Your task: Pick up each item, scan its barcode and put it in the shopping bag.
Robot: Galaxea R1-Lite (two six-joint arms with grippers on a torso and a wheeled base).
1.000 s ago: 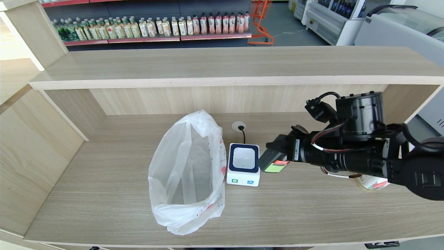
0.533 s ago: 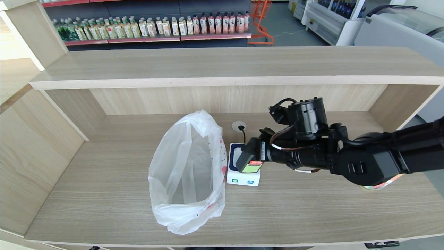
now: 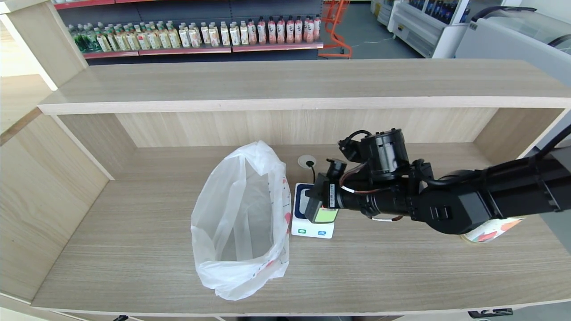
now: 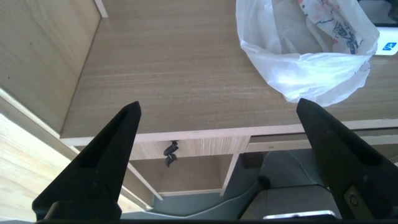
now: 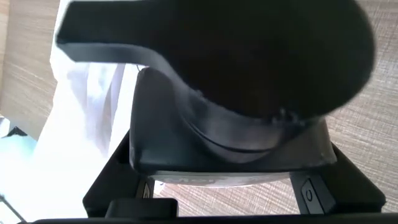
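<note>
My right gripper (image 3: pixel 317 205) is shut on a small dark pack with a green and red label (image 3: pixel 327 215). It holds the pack just above the white, blue-framed scanner (image 3: pixel 312 229) in the middle of the counter. In the right wrist view the dark pack (image 5: pixel 230 118) blocks most of the scanner beneath it. The white plastic shopping bag (image 3: pixel 241 223) stands open right beside the scanner, on its left. My left gripper (image 4: pixel 217 112) hangs open with nothing in it over the counter's front edge, with the bag (image 4: pixel 311 43) farther off.
A printed round can (image 3: pixel 488 229) stands on the counter at the right, partly behind my right arm. The scanner's cable runs into a round grommet (image 3: pixel 307 161) behind it. Wooden walls (image 3: pixel 67 178) close the counter at the back and sides.
My right arm has carried the pack leftward, from beside the scanner's right edge to over the scanner. More of the can at the right shows.
</note>
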